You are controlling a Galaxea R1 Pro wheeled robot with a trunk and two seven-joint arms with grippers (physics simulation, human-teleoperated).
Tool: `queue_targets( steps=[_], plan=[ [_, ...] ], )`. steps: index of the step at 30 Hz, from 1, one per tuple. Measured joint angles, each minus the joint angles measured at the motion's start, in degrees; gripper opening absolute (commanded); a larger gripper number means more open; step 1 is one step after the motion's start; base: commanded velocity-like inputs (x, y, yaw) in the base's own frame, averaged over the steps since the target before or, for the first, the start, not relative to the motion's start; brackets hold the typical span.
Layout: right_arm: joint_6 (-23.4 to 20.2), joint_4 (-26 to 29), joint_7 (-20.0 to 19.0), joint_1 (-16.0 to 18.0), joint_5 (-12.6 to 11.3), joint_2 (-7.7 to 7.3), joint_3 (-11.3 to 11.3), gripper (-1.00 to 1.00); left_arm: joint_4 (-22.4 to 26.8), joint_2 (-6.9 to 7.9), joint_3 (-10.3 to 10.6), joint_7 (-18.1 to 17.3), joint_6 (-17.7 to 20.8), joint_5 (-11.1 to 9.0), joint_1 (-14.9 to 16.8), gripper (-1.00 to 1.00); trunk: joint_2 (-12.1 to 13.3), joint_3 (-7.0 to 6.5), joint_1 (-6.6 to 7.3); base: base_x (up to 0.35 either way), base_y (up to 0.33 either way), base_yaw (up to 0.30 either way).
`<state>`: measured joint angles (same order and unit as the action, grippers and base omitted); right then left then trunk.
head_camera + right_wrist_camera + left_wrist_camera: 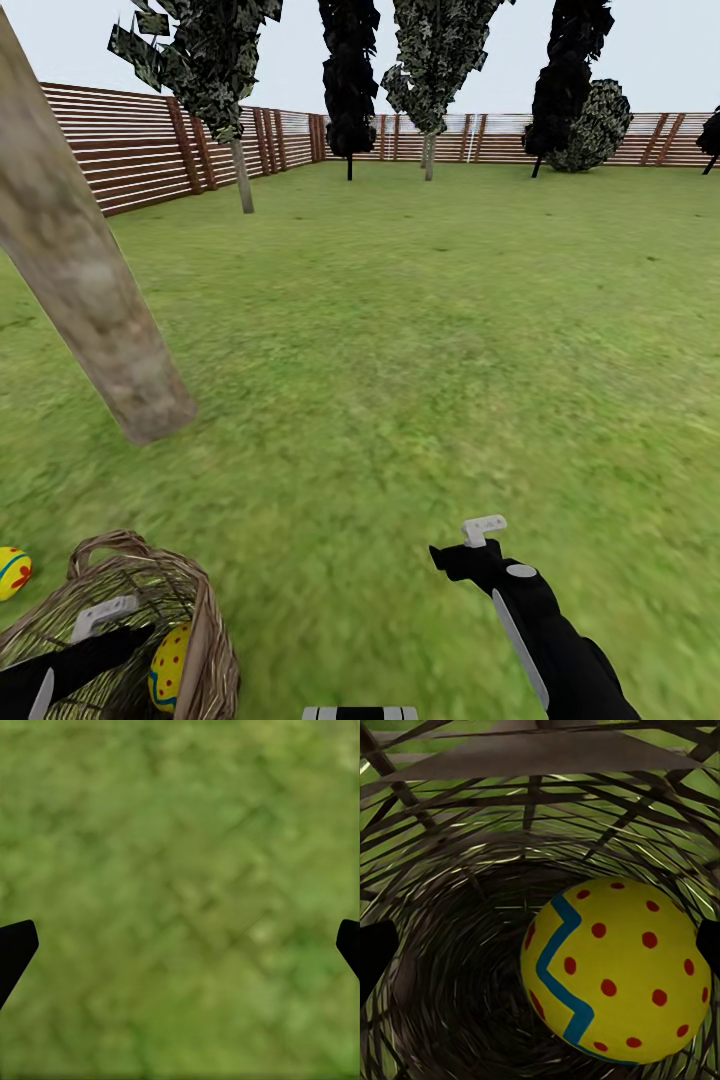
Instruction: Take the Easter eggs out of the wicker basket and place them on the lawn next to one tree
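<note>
The left tool [540,952] reaches into the wicker basket [205,640] with its fingers spread wide, one red-dotted yellow Easter egg [619,971] lying between them, ungripped. Another egg [12,572] lies on the lawn [420,330] beside the basket, near the tree trunk [90,290]. The right tool [180,945] hovers open over bare grass.
</note>
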<state>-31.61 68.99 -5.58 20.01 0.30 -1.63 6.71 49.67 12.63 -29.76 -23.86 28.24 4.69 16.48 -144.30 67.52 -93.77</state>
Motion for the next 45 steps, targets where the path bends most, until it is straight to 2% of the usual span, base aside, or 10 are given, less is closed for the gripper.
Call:
queue_targets(
  steps=[13,20,31,45],
  plan=[
    [0.0,0.1,-0.01,0.0,0.0,-0.08,-0.08,1.0,-0.16,-0.51,0.35,0.2,0.0,0.0,0.0,1.0,0.0,0.0,0.0,0.0,0.0,0.0],
    [0.0,0.11,-0.01,0.0,0.0,-0.09,-0.06,1.0,-0.17,-2.65,0.45,0.41,0.01,0.13,0.0,1.0,0.0,0.0,0.0,0.0,0.0,0.0],
    [0.0,0.11,-0.01,0.0,0.0,-0.09,-0.02,1.0,-0.14,-3.3,0.54,0.3,0.01,0.16,0.0,1.0,-0.14,2.43,-0.29,0.0,0.0,0.0],
    [0.0,0.11,-0.01,0.0,0.0,-0.09,-0.01,1.0,-0.14,-3.36,0.54,0.3,0.06,0.17,0.0,1.0,-0.33,5.54,-0.65,0.0,0.0,0.0]
  ],
)
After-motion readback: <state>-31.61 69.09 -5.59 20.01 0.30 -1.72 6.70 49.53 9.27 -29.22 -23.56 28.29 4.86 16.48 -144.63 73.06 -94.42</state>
